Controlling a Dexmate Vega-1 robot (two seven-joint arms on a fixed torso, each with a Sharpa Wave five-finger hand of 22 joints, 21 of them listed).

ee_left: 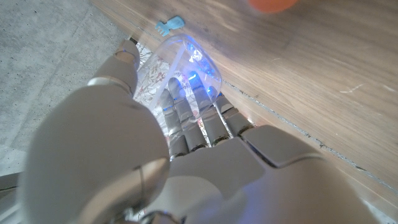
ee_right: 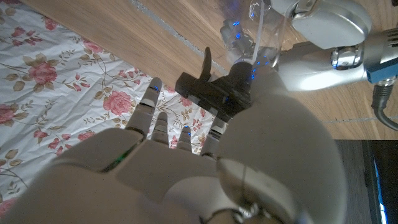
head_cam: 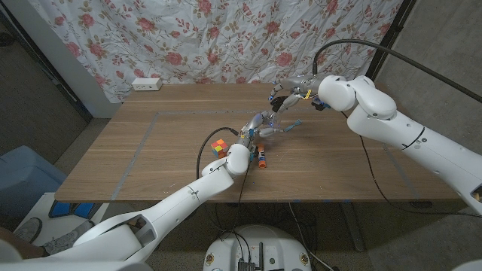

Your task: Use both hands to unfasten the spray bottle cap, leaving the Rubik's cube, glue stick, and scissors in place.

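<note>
My left hand (head_cam: 247, 138) grips a clear spray bottle (head_cam: 263, 123) just above the table's middle; in the left wrist view its fingers (ee_left: 186, 115) wrap the clear body (ee_left: 194, 59). My right hand (head_cam: 292, 92) holds the black spray cap (head_cam: 276, 99) just behind and above the bottle. In the right wrist view the black cap (ee_right: 214, 90) sits at my fingertips, and a thin tube runs from it toward the bottle (ee_right: 258, 25), which my left hand (ee_right: 323, 43) holds. Whether the cap still touches the neck is hard to tell.
A Rubik's cube (head_cam: 219, 147) lies left of my left wrist. An orange and black glue stick (head_cam: 261, 156) lies just right of it. Blue-handled scissors (head_cam: 291, 126) lie right of the bottle, their handle (ee_left: 170, 25) beyond my fingers. A white power strip (head_cam: 147, 84) sits at the far left edge.
</note>
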